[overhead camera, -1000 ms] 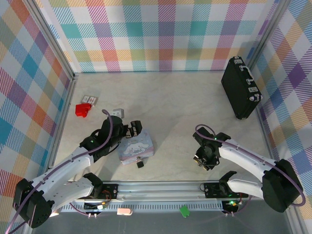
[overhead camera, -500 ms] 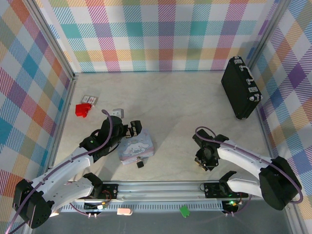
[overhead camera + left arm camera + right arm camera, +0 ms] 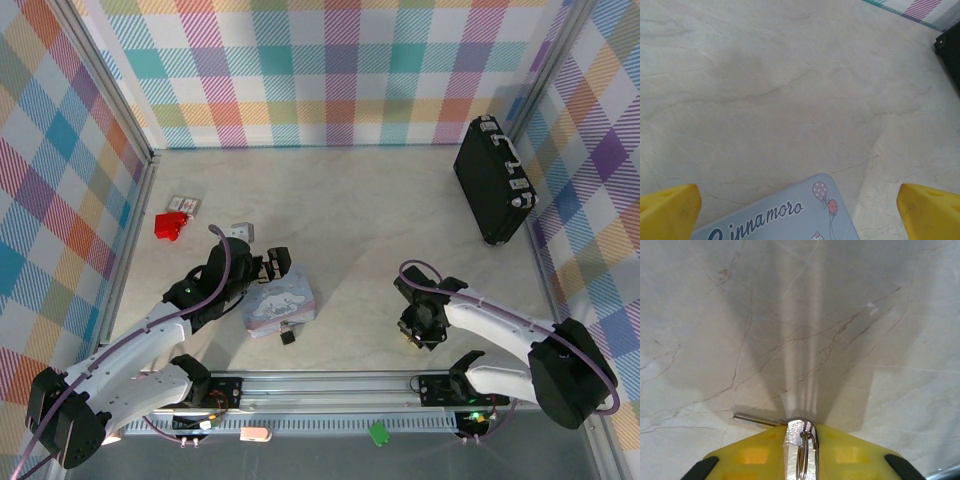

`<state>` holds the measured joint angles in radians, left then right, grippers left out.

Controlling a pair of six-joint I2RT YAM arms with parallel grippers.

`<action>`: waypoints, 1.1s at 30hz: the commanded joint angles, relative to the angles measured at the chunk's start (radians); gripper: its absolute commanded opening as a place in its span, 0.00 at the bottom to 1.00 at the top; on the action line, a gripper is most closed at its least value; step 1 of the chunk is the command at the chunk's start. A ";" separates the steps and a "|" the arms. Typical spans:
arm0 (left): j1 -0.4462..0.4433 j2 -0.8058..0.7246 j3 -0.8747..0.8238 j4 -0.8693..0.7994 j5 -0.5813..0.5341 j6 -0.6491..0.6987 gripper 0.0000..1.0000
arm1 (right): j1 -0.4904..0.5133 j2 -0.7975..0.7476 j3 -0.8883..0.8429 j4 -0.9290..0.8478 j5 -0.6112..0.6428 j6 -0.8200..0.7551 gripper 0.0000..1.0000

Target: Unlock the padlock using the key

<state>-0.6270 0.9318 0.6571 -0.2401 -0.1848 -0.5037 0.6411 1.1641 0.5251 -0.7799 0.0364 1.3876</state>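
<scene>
Low over the table (image 3: 875,310), the right gripper (image 3: 800,429) pinches the key (image 3: 756,418) by its head only, so the blade may pivot or slip when pressed into the padlock (image 3: 287,337).

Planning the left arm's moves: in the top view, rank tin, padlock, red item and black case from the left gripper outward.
1. tin, at the left gripper
2. padlock, at tin's near edge
3. red item, far left
4. black case, far right

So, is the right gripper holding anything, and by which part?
Yes. The right gripper pinches the key by its flat head end; its thin shaft sticks out sideways.
</scene>
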 commanded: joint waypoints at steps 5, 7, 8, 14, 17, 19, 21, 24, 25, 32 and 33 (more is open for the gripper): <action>-0.010 0.002 0.006 -0.008 -0.005 0.004 1.00 | 0.006 -0.020 -0.025 0.025 0.052 -0.046 0.08; -0.011 0.022 0.012 0.006 0.001 0.004 1.00 | 0.006 -0.040 -0.029 0.054 0.057 -0.061 0.07; -0.011 0.038 0.020 0.017 0.005 0.005 1.00 | 0.006 -0.049 -0.027 0.067 0.059 -0.067 0.06; -0.011 0.082 0.059 0.029 0.020 -0.038 1.00 | 0.006 -0.052 0.048 0.160 0.040 -0.171 0.00; -0.011 0.070 0.043 0.049 0.049 -0.078 1.00 | 0.006 -0.073 0.068 0.224 0.030 -0.187 0.00; -0.011 0.071 0.036 0.064 0.070 -0.102 1.00 | 0.006 -0.096 0.061 0.289 0.018 -0.184 0.00; -0.011 0.082 0.039 0.078 0.093 -0.124 1.00 | 0.006 -0.116 0.050 0.364 0.006 -0.182 0.00; -0.011 0.098 0.054 0.089 0.112 -0.156 1.00 | 0.006 -0.130 0.046 0.438 0.001 -0.183 0.00; -0.011 0.101 0.057 0.093 0.111 -0.167 1.00 | 0.006 -0.134 0.046 0.460 -0.001 -0.186 0.00; -0.010 0.112 0.052 0.211 0.180 -0.285 1.00 | 0.006 -0.134 0.041 0.680 -0.023 -0.225 0.00; -0.010 0.119 0.057 0.219 0.188 -0.295 1.00 | 0.006 -0.131 0.040 0.710 -0.029 -0.234 0.00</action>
<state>-0.6277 1.0363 0.6853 -0.0986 -0.0452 -0.7315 0.6418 1.0386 0.5652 -0.2268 0.0334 1.1946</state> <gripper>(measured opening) 0.996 0.055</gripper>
